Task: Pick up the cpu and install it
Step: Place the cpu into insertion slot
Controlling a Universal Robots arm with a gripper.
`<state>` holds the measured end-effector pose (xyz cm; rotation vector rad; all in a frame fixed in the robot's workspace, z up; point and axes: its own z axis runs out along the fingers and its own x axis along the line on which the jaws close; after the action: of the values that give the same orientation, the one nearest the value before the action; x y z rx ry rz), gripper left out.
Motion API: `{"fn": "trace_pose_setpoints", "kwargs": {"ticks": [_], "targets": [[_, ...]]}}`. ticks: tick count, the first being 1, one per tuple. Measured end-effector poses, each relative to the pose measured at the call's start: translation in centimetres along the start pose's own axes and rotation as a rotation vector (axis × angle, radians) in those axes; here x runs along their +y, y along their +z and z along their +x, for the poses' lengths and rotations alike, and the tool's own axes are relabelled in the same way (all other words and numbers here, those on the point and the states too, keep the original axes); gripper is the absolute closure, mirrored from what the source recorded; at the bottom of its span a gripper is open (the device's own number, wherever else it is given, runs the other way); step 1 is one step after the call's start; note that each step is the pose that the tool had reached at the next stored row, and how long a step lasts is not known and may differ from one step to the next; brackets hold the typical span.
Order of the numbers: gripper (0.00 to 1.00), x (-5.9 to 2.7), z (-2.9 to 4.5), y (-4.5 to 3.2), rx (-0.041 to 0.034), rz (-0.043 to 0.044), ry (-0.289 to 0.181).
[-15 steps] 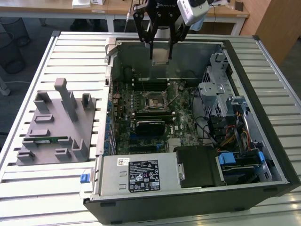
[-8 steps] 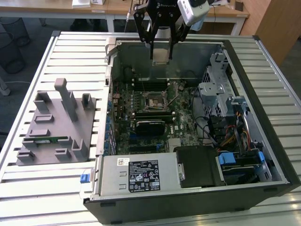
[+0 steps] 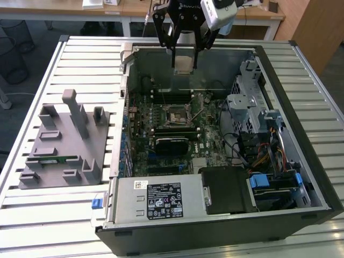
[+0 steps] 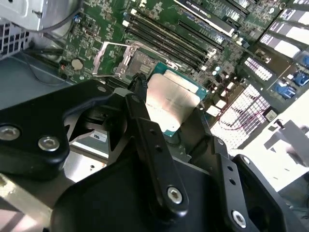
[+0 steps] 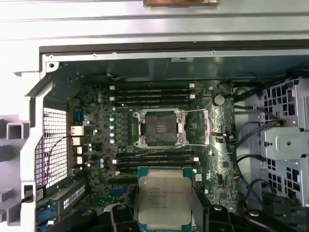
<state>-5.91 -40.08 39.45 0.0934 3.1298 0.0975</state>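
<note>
The cpu [image 3: 184, 62], a flat square chip with a pale metal top, hangs in my gripper [image 3: 184, 56] above the motherboard in the open computer case [image 3: 301, 177]. Both wrist views show the black fingers [image 4: 140, 87] shut on the edges of the cpu [image 4: 171, 104] [image 5: 164, 200]. The motherboard's cpu socket [image 5: 161, 128] [image 3: 177, 114] [image 4: 137, 63] lies below and ahead of the chip, with its metal retention frame swung open and nothing in it. The chip is well above the board and touches nothing.
Memory sticks [image 5: 152, 92] sit in slots on both sides of the socket. A power supply [image 3: 156, 199] with a white label fills the case's near corner, and a drive cage [image 3: 250, 107] with cables stands on the exterior view's right. A grey fixture [image 3: 64, 140] lies on the slatted table [image 3: 54, 226].
</note>
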Motion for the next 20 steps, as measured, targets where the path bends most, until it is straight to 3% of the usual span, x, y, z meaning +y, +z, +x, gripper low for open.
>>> {"fn": "trace_pose_setpoints", "kwargs": {"ticks": [20], "targets": [[0.47,0.01,0.02,0.16,-0.0126,0.0061,0.199]]}}
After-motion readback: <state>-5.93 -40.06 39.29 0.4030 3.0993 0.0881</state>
